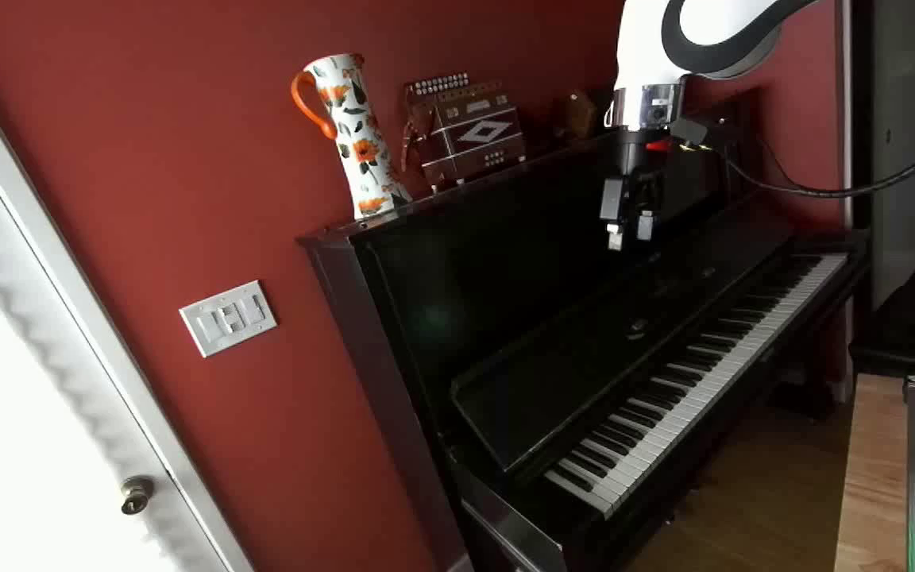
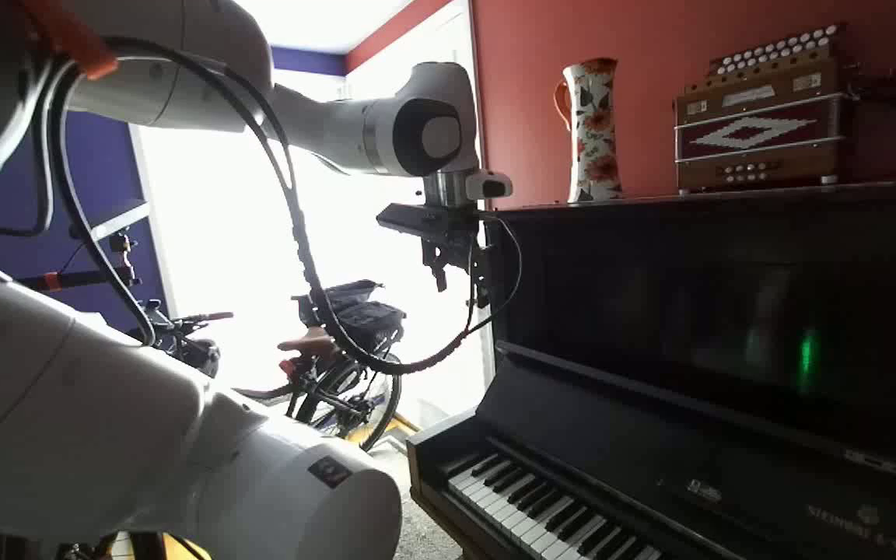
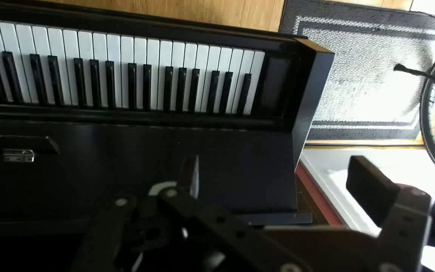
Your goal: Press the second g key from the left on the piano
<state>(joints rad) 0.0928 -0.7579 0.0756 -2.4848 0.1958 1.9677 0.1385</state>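
Piano (image 1: 553,349): standing against the red wall (image 1: 156,159), in both exterior views; surely very heavy, not for moving.
Keys (image 3: 127,49): probably light and springy under touch, smooth, a little slippery.
Second g (image 3: 99,47): judged by counting keys in the wrist view; to be pressed near its front edge, not gripped.
Gripper (image 1: 630,232): wide apart, holding nothing, well above the keys; better narrowed first, to touch only one key.

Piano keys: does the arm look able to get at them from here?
Likely yes: the keys lie uncovered, and I see nothing between them and the open gripper hanging higher up.
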